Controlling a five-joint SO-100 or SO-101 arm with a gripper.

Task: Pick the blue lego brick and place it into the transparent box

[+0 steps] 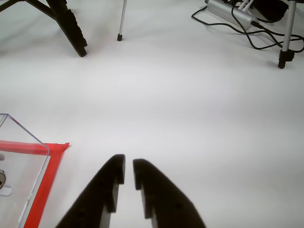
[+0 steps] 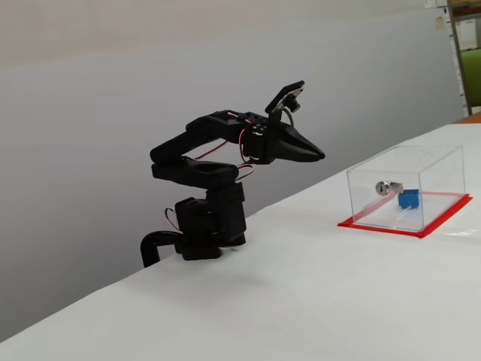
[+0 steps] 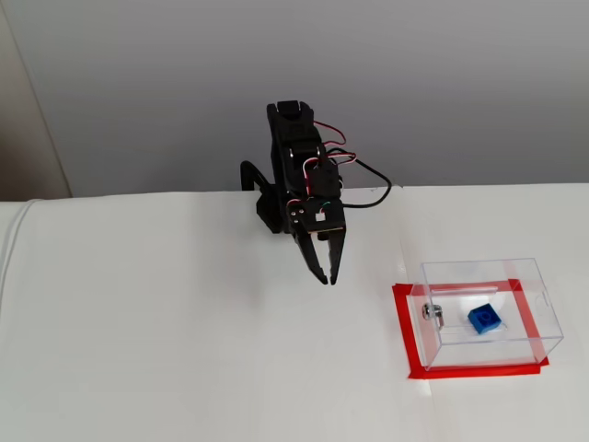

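Note:
The blue lego brick [image 2: 409,199] lies inside the transparent box [image 2: 440,162], within its red tape outline [image 2: 443,214]; it also shows in a fixed view [image 3: 484,319]. The brick is hidden in the wrist view, where only a corner of the box [image 1: 21,130] and tape [image 1: 53,164] shows at lower left. A silver lock [image 3: 433,313] sits on the box wall facing the arm. My gripper [image 3: 328,279] is shut and empty, raised above the table, apart from the box and to its left in that fixed view. Its tips [image 1: 128,162] nearly touch.
In the wrist view, a black tripod leg [image 1: 76,35], a thin metal leg [image 1: 122,21], a silver power strip with cables [image 1: 228,13] and another stand leg [image 1: 286,40] stand at the far side. The arm's base [image 2: 203,226] is clamped at the table's back edge.

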